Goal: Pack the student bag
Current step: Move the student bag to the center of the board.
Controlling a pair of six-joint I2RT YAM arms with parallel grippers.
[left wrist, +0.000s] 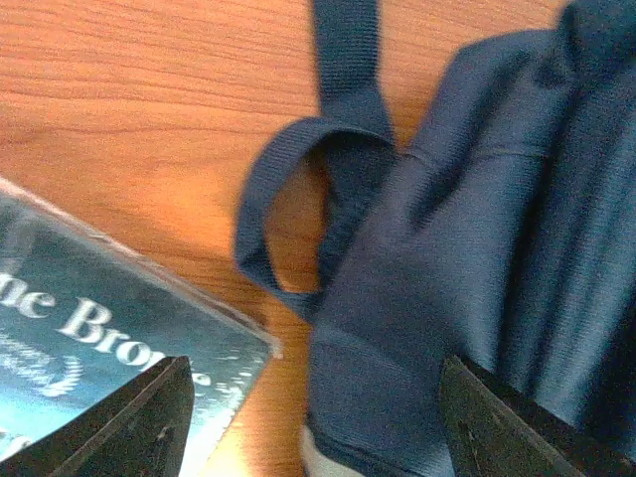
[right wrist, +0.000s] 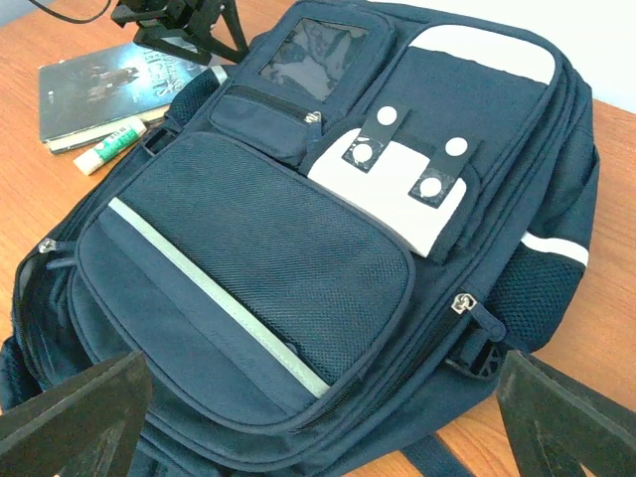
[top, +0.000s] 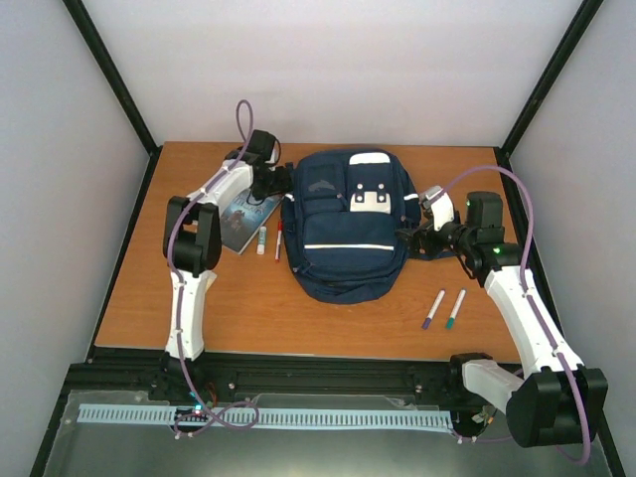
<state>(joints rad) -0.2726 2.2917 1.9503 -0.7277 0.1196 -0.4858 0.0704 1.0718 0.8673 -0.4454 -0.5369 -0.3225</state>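
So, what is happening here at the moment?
Two robot arms are at a navy student bag lying flat mid-table. The left gripper, jaws apart, is at its top-left corner by a strap loop; the right gripper is open at its right side. A book, glue stick, pen and two markers lie outside the bag.

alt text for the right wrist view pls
A large navy blue fabric backpack lies front-up on a wooden table, filling the frame above the open right gripper. At top left lie a dark-covered book and a white glue stick.
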